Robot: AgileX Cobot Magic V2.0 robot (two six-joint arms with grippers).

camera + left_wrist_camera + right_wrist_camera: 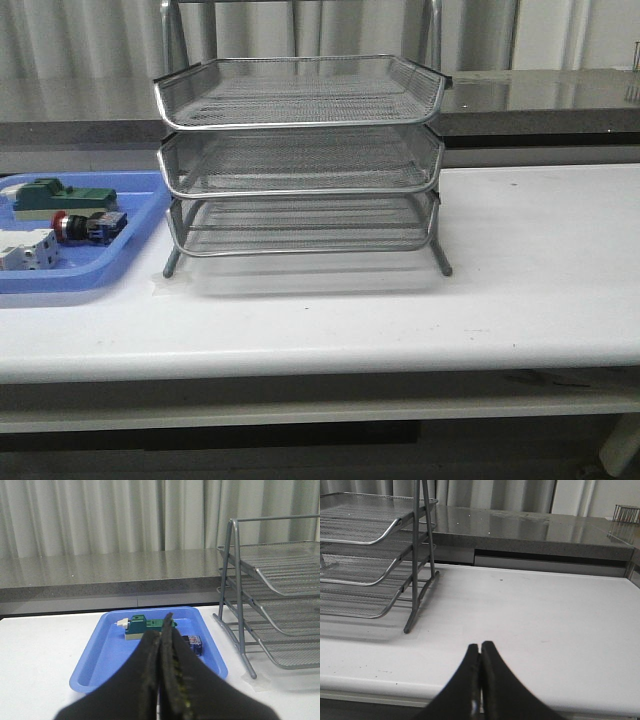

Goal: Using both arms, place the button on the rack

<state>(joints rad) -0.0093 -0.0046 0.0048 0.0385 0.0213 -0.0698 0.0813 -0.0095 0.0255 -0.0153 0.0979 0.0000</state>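
Three silver wire-mesh tiers make up the letter rack (300, 160), which stands on its metal rod frame near the middle of the white bench (520, 290), and all three tiers look bare in the front view. Just beside the rack, on the robot's left, lies a flat blue plastic tray (120, 262) on the same bench. Inside it rests the small push-button switch (88, 227) with its red mushroom head, black collar and blue-and-black block body, lying on its side between a green flat block (62, 197) farther back and a white boxy breaker (28, 249) nearer the front edge. The left claw (162, 630) has its dark fingers pressed together with nothing between them, held level short of the blue tray and pointing forward. The right claw (480, 649) is likewise pressed together and empty, held level and pointing toward the bare bench to the right of the rack.
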